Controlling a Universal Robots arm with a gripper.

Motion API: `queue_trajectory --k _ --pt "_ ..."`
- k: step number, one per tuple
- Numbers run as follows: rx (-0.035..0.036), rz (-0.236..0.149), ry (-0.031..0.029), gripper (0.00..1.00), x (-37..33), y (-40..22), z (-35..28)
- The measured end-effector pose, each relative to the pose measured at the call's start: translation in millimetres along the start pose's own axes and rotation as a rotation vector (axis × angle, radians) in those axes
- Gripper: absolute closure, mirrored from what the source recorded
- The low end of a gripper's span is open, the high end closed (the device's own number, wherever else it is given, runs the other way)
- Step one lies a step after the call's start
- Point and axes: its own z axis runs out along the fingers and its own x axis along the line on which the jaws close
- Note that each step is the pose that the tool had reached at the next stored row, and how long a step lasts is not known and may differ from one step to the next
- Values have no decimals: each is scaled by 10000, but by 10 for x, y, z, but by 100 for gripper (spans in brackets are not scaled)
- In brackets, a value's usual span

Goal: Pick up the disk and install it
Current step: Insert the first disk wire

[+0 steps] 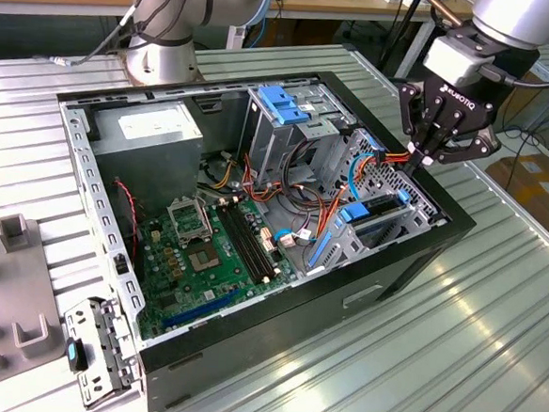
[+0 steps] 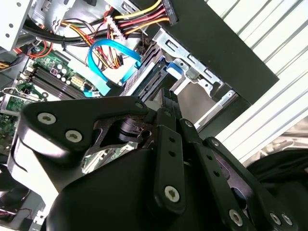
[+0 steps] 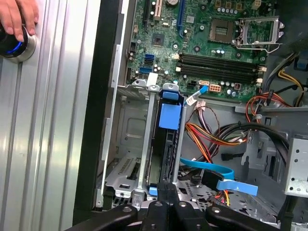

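The disk point(image 1: 385, 206) sits on edge inside the metal drive cage point(image 1: 416, 202) at the exterior view's right end of the open computer case point(image 1: 275, 329). In the first wrist view the disk point(image 3: 166, 151) is a dark slab between two silver rails, with a blue tab point(image 3: 169, 115) at its far end. My gripper point(image 1: 420, 158) hangs right over the cage, fingers drawn together to a point. In the second wrist view the fingertips point(image 2: 168, 96) are above the near edge of the disk point(image 2: 150, 79) by its blue rail point(image 2: 172, 67). Nothing shows between the fingers.
Orange, red and blue cables point(image 1: 367, 165) run close beside the cage. A grey power-supply box point(image 1: 153, 127), the green motherboard point(image 1: 206, 248) and a second cage with a blue latch point(image 1: 282, 103) fill the case. A hand point(image 3: 17, 17) rests on a round device on the ribbed table.
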Motion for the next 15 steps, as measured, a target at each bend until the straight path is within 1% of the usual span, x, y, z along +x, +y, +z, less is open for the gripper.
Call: queue_trajectory --k 2,6,11,15 --pt "6 -217 -2 89 2 -23 -1" --pt "13 -382 -7 89 6 -44 1" --pt "22 -597 -9 89 7 -51 1" --pt "32 -873 -12 89 8 -59 1"
